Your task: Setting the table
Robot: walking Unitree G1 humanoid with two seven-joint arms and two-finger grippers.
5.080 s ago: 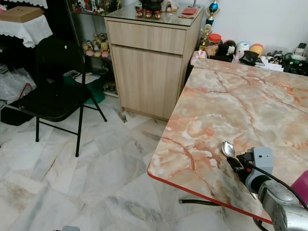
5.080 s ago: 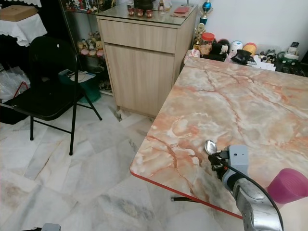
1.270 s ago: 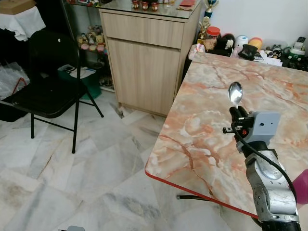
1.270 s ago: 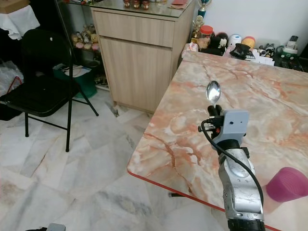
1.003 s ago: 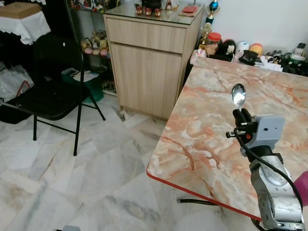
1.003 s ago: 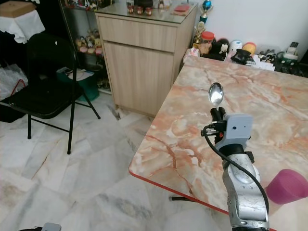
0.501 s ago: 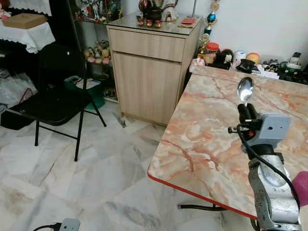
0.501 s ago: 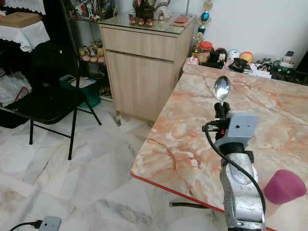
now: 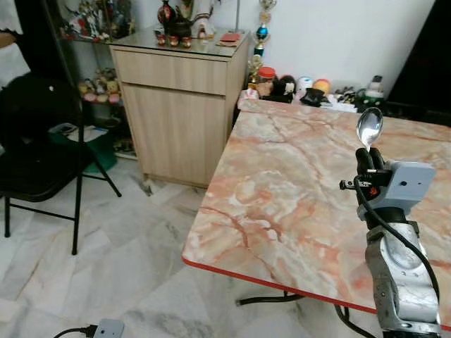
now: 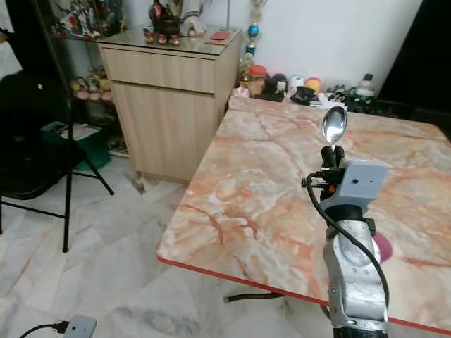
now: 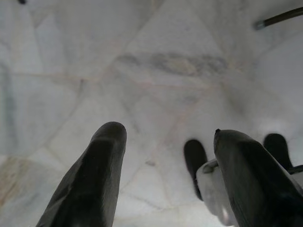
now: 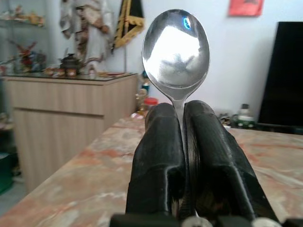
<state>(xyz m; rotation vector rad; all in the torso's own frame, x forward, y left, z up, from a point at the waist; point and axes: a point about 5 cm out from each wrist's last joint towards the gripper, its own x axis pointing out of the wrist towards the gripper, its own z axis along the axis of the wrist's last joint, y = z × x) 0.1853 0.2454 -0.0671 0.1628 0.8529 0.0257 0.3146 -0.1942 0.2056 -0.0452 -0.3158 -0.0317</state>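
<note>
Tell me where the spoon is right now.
The spoon stands upright, bowl up, clamped by its handle in the right gripper, raised above the marble table on the robot's right side in the eye views.

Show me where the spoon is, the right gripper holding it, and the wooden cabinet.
spoon [image 12: 176, 47], right wrist view, on its bowl
right gripper [image 12: 182, 111], right wrist view, between its fingertips, shut on the handle
wooden cabinet [image 9: 180, 120], left eye view, on its door
</note>
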